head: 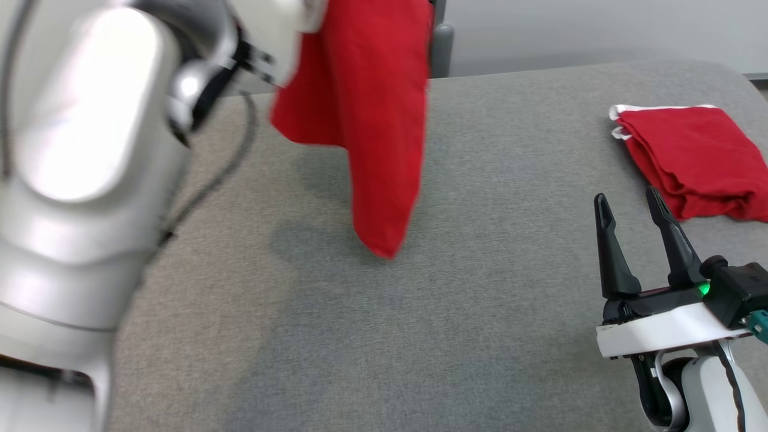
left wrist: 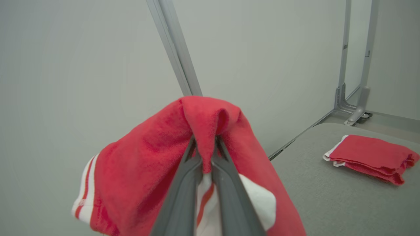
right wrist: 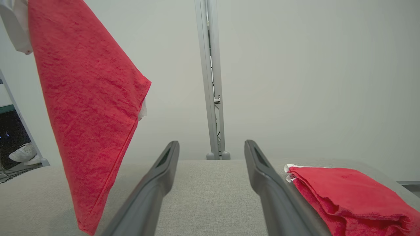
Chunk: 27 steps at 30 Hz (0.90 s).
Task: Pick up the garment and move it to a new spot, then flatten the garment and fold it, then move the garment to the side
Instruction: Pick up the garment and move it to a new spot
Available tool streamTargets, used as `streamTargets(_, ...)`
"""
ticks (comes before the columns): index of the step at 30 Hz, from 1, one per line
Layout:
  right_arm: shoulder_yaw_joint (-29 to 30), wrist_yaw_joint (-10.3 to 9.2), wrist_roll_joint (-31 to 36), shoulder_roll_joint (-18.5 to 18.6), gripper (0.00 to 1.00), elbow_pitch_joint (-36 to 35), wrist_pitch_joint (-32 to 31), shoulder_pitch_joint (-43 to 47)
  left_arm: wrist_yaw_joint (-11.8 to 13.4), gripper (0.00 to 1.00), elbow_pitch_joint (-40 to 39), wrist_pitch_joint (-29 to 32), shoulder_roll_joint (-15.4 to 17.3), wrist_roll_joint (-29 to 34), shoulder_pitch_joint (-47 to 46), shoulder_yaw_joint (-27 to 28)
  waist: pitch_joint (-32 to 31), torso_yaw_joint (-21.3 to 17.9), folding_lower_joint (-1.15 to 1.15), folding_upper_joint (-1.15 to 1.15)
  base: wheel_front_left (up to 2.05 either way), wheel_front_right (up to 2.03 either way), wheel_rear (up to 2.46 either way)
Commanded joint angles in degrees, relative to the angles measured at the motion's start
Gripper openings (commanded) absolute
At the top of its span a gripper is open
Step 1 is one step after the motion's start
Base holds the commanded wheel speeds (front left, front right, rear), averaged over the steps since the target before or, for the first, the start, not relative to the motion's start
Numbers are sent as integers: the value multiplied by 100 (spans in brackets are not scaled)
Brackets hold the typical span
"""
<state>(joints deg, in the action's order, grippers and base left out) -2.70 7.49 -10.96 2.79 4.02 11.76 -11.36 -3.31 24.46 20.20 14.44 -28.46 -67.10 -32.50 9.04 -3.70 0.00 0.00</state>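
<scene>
Left gripper (left wrist: 204,144) clamped on the red garment (left wrist: 147,157) — cloth hangs below it, over the table (head: 480,312). Right gripper (head: 626,195) spread, empty — folded red cloth (head: 696,159) lies just beyond it, rightward.

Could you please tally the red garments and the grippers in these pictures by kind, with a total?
Red garments: 2 (hanging garment, folded garment)
Grippers: 2 (left gripper, right gripper)
Total: 4
</scene>
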Motion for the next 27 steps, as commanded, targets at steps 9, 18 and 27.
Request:
streamTargets(9, -62, 1, -178, 25, 100, 286, 197, -136, 662, 0, -208, -471, -809, -471, 1390, -40, 354, -319, 0, 0, 0, 0, 0)
streamTargets(18, -261, 1, -220, 26, 100, 490, 279, -442, 838, 0, 1249, -1769, -574, -199, 1686, 124, 839, -643, 0, 0, 0, 0, 0)
streamTargets(27, -353, 1, -199, 26, 100, 601, 312, -581, 949, 34, 2583, -2556, -504, -119, 1314, 279, 1086, -885, 0, 0, 0, 0, 0)
